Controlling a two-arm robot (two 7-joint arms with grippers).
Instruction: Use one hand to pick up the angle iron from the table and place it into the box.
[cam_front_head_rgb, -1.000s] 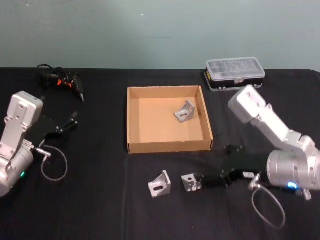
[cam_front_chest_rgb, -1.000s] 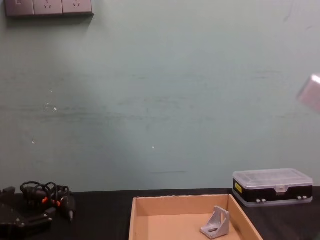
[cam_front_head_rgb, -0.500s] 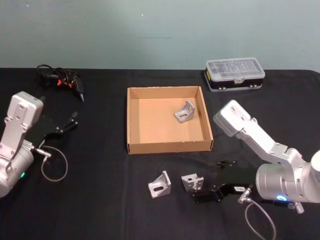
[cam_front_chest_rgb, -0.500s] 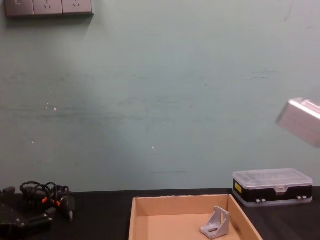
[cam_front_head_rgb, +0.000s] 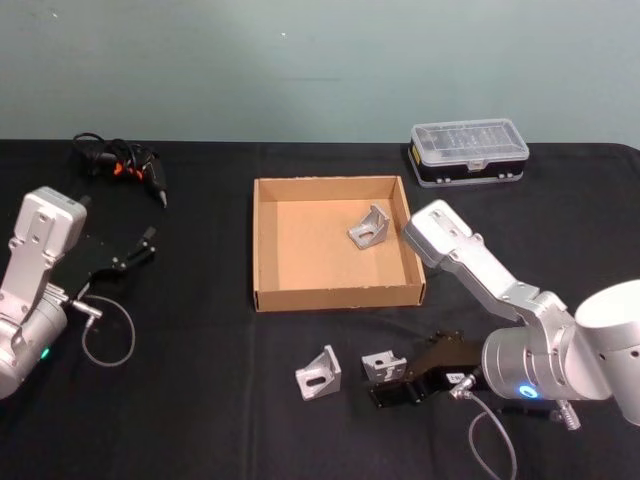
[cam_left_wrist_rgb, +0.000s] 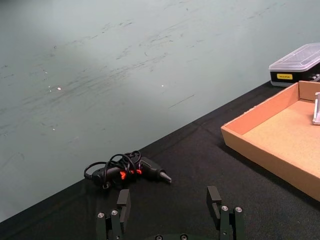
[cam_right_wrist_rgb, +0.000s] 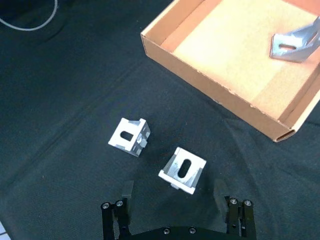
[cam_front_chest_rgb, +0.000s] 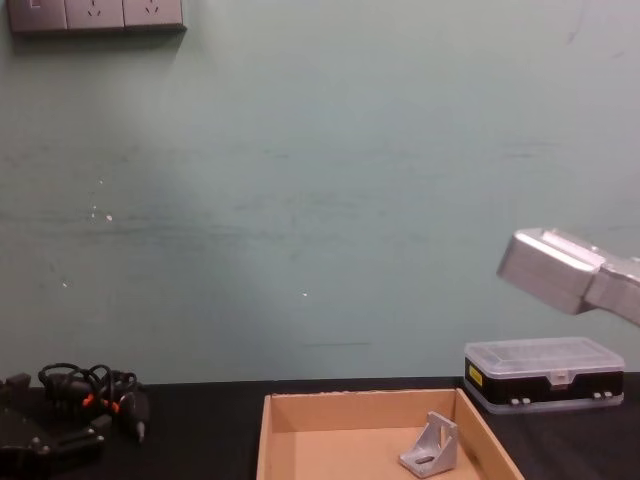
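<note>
1. Hanging low over the counter near its front edge, a bit right of the middle, the right gripper points toward the counter's left edge. Its jaws are spread wide and pinch nothing, which is plain to see in the right wrist view of that gripper.
2. The nearer angle iron sits on the counter right at the tips of those jaws, roughly lined up with the gap. Bare counter shows on both sides of it in the right wrist view, so it's not gripped.
3. A second angle iron sits just beside it on the side toward the counter's left edge. There's a small gap between the two, and it's not touched by anything either.
4. The box is in the middle of the counter, just behind both loose pieces. A third angle iron rests on its floor near the right wall, toward the far right corner.
5. The right arm is silver-grey, and its elbow sticks up next to the box's right wall. A blue light glows near the wrist.
6. The left gripper is parked by the counter's left edge, well away from the angle irons. Its jaws are spread too and hold nothing.
7. Other stuff: a small case with a clear lid is at the far right corner. A black tool with orange marks and a coiled cable is at the far left corner.
</note>
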